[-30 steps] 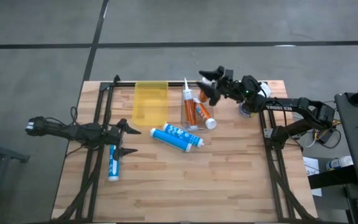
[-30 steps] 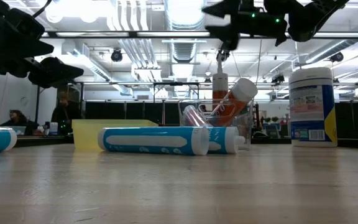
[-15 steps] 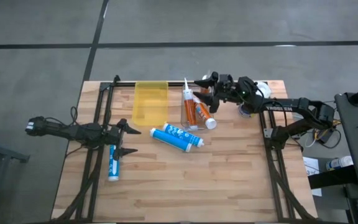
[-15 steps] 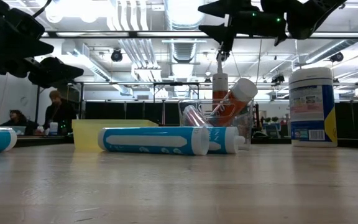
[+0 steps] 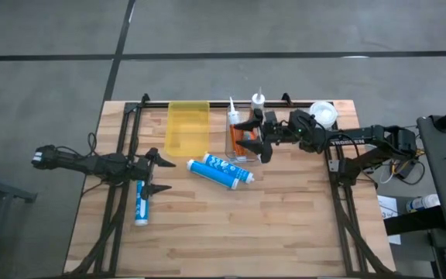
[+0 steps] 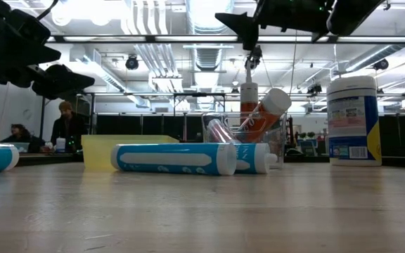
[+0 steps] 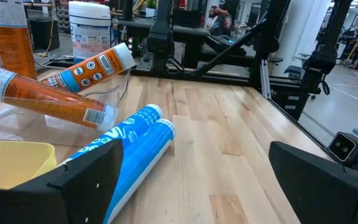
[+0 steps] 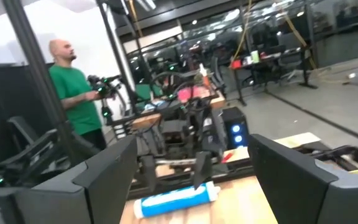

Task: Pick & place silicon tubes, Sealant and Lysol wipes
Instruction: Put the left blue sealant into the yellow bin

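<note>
Two blue-and-white silicon tubes lie side by side mid-table, and a third lies near my left gripper. That gripper is open and raised over the table's left. Orange sealant tubes lean inside a clear bin, resting on its rim. The Lysol wipes canister stands upright at the far right. My right gripper hovers open and empty above the clear bin, high in the low view. The right wrist view looks level across the room and catches one blue tube.
A yellow bin sits left of the clear bin. A white-nozzled cartridge stands at the far edge. Black frame rails run along the table's sides. Bare wood lies along the near half. A person in green stands beyond the table.
My right gripper has swung from near the Lysol wipes toward the table's left and near side. It now hangs over the clear bin and has tipped up closer to level. The canister's lid and the standing cartridge, which it covered, now show. No object has moved.
</note>
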{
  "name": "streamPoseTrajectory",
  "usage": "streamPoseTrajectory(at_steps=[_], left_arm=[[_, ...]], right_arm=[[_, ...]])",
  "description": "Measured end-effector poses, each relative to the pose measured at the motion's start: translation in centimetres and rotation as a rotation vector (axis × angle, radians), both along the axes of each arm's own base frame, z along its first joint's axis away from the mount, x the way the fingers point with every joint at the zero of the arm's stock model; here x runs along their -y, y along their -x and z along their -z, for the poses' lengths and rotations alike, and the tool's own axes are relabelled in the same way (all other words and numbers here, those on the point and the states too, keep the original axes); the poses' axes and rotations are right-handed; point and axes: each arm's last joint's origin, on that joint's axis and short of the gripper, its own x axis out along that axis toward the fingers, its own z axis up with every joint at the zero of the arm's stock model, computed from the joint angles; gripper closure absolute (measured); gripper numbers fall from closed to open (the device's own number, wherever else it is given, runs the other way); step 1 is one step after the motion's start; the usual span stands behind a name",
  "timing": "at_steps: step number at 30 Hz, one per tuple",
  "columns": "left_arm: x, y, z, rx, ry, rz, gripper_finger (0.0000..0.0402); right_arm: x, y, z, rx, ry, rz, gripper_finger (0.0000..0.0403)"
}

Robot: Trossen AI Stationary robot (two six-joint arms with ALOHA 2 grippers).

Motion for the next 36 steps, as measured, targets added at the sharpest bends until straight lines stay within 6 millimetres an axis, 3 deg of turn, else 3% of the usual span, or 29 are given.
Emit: streamPoseTrajectory(at_steps=[14,36], left_arm=[[0.0,0.0,0.0,0.0,0.0,0.0,0.0003],[0.0,0.0,0.0,0.0,0.0,0.0,0.0003]], right_arm=[[-2.9,-0.5,0.4,-0.046,-0.019,-0.101,0.0098],[-3.0,-0.5,0.5,-0.047,-0.02,-0.106,0.0095]])
